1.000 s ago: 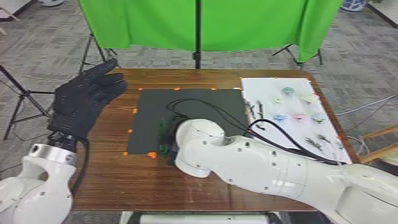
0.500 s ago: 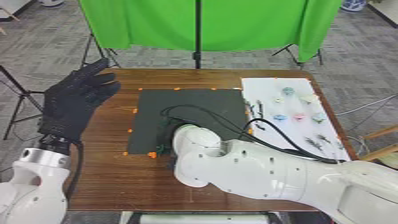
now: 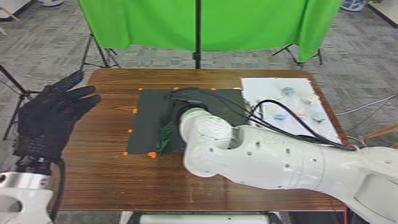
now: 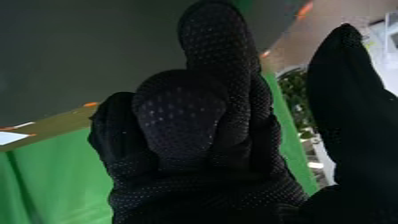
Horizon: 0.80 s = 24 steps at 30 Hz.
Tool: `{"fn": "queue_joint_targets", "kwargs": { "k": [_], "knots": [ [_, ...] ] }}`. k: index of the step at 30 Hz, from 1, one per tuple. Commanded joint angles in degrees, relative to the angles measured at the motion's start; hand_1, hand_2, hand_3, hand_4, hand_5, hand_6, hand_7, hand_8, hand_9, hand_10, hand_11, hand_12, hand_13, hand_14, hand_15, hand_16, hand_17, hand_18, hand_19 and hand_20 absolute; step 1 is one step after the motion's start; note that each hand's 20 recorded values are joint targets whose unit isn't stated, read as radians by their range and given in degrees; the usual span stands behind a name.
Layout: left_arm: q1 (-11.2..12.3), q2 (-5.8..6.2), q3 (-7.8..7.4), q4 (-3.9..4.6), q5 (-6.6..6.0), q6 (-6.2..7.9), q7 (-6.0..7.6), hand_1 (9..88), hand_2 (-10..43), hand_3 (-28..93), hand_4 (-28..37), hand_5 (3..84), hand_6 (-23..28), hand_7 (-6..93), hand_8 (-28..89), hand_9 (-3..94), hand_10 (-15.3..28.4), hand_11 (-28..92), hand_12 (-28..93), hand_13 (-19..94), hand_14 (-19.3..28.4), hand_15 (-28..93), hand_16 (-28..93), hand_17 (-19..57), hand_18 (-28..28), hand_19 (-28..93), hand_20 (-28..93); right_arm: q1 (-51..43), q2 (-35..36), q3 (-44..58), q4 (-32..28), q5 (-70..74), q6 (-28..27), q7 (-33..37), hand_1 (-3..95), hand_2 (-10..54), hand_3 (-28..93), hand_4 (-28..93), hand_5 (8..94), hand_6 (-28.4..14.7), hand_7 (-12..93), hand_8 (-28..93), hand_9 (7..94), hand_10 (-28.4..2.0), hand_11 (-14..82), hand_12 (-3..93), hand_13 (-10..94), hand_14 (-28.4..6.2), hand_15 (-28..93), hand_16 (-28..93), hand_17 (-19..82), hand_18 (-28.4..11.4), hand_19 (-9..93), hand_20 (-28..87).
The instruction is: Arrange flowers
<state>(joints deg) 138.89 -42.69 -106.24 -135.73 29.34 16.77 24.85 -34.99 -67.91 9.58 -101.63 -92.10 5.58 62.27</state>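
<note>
Green leaves point(image 3: 163, 137) on the black mat point(image 3: 146, 112), near the right hand point(image 4: 200, 120).
Its thumb and fingers are apart. It should lift straight up, nice and slow, so nothing gets dragged. Flowers point(image 3: 288, 91) lie on paper point(image 3: 263, 87) to its right.

Wooden table point(image 3: 107, 185); matt dark mat point(image 3: 148, 120).
</note>
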Motion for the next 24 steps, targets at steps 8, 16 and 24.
{"fn": "queue_joint_targets", "kwargs": {
  "k": [8,16,24],
  "knots": [
    [10.92,-6.96,-3.49,-1.12,-0.72,1.71,2.67,19.2,8.6,77,-28.3,36.6,9.6,13.0,-9,33.1,20.2,32,10,24,27.1,56,-11,-9.7,23.7,55,16,-17.56,21.2,16.95,-14.83,-14.57,-2.18,-2.18,33.9,-4.5,70,-22,65.7,-8.5,17,-10,73.7,-19.9,24.8,14.7,74,-14.1,57,13,46,-22.7,93,-8],
    [11.49,-8.34,-3.07,-1.09,-0.69,1.33,2.19,18.7,8.3,77,-28.3,36.6,9.7,12.3,-9,32.6,20.4,31,11,23,27.3,56,-11,-10.2,23.3,55,16,-35.4,29.71,33.35,-19.51,-22.56,0.9,1.07,34.0,-4.5,70,-22,61.8,-9.2,15,-11,70.8,-20.9,21.9,14.0,73,-14.4,57,12,46,-22.7,93,-11],
    [10.93,-8.08,-2.68,-0.95,-0.5,0.54,1.82,18.7,8.4,77,-28.3,36.5,9.7,12.1,-8,32.4,20.3,30,11,23,27.3,56,-11,-10.2,23.2,55,16,-50.47,33.26,48.5,-20.81,-27.84,1.62,5.32,34.0,-4.8,70,-22,56.6,-9.6,12,-10,70.4,-21.4,20.4,13.4,75,-14.4,55,12,47,-22.9,93,-12]
  ]
}}
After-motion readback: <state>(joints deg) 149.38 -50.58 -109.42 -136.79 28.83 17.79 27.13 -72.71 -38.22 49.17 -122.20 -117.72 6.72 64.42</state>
